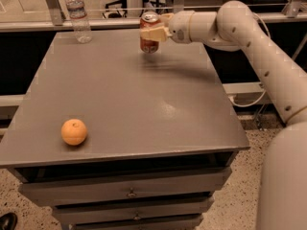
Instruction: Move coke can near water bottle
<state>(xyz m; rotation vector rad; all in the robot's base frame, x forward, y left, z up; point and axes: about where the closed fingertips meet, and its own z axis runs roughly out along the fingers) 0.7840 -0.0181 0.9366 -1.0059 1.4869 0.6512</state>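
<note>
Only 1 camera watches me. It looks from high above the near side of the flat grey metal table (144, 109), down and across to the far edge, far enough back that the drawers and floor show too. My gripper (152, 32) sits upper centre, clamped on the small red-orange aluminium coke can (149, 45).

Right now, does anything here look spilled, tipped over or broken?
Nothing stands out. The gripper holds the coke can upright above the table, the water bottle stands at its far-left corner, and the orange sits front-left.
</note>
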